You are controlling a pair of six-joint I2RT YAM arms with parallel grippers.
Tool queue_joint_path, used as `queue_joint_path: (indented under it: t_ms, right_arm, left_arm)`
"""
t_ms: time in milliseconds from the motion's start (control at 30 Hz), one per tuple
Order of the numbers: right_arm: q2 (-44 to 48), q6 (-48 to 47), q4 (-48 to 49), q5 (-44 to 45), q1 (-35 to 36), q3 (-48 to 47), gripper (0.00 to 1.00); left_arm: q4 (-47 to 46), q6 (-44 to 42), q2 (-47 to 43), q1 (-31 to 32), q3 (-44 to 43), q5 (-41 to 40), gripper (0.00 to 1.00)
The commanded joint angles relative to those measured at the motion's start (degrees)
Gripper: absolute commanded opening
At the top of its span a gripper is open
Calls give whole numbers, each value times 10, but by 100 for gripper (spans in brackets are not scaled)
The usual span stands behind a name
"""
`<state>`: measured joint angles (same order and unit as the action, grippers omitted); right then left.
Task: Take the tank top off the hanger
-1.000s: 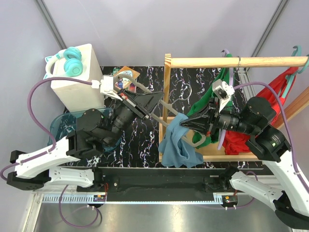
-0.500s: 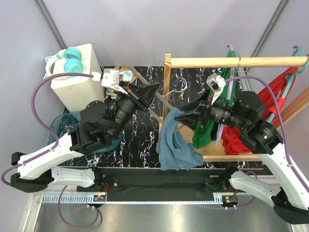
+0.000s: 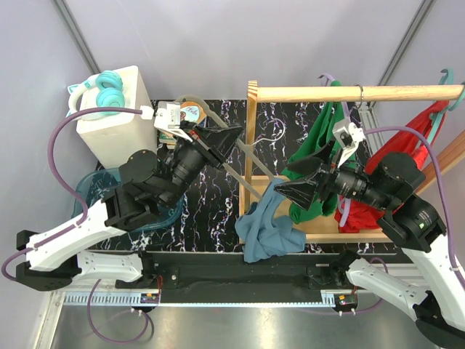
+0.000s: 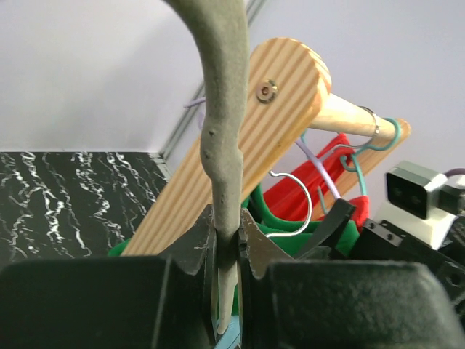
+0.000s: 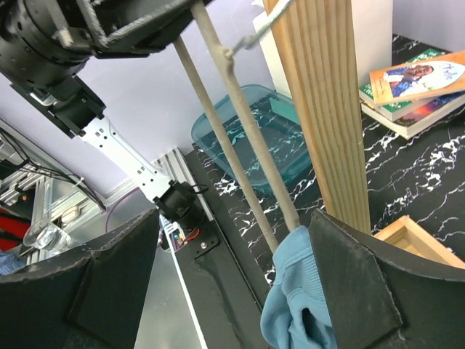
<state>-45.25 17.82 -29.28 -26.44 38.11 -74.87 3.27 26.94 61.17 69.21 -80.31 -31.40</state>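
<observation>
A blue tank top [image 3: 267,229] droops from the lower end of a grey hanger [image 3: 243,161], its bulk bunched at the table's near edge. My left gripper [image 3: 218,142] is shut on the hanger's upper part; the left wrist view shows the jaws [image 4: 227,251] clamping the grey hanger [image 4: 224,138]. My right gripper [image 3: 289,190] stands open just right of the cloth, holding nothing. In the right wrist view, the right gripper [image 5: 232,291] has its fingers spread wide. The tank top [image 5: 294,309] lies by the right finger [image 5: 356,283], under the hanger's two rods [image 5: 251,145].
A wooden rack [image 3: 251,138] with a top rod [image 3: 356,93] carries green [image 3: 320,142] and red [image 3: 418,127] garments on hangers. At left are a white box [image 3: 109,123] with teal headphones [image 3: 105,89] and a teal tray [image 3: 98,190]. Books [image 5: 418,80] lie behind.
My right gripper has let go of the tank top and opened wide. The cloth has sagged lower off the hanger's end. The left arm shifted slightly.
</observation>
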Motion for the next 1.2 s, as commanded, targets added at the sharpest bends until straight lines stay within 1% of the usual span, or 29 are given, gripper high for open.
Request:
queue_joint_path:
  t_ms: [0,133,200,367,533,600,933,1000,1067,1100,1167]
  right_arm:
    - [4,11,-18,5,0,-1,91]
    - [10,13,-25,5,0,-5,92]
    - [10,12,-26,7,0,-9,92]
    - [7,3,-43,12,0,-13,93]
    - [6,-1,-46,10,0,-8,92]
    - [5,-1,-46,7,1,-5,92]
    - [3,5,-46,-10,0,-2,88]
    - [4,5,-46,-12,1,0,88]
    - [3,5,-46,-13,0,1,87]
    - [3,5,-46,-15,0,1,87]
    - [3,5,-46,-18,0,3,87]
  left_arm:
    - [-51,25,-25,-3,-20,34,0]
    - [-34,-14,-11,-2,-46,7,0]
    - [-5,-44,-2,-2,-76,5,0]
    - [79,-84,14,-2,-135,38,0]
    - [132,-118,11,-2,-158,65,0]
    - [142,-122,11,-2,-164,67,0]
    - [134,-130,21,-2,-163,74,0]
    - [147,-144,30,-2,-176,82,0]
    - [190,-173,47,-2,-208,82,0]
    - [203,-174,49,-3,-213,72,0]
    - [212,-184,41,-2,-210,79,0]
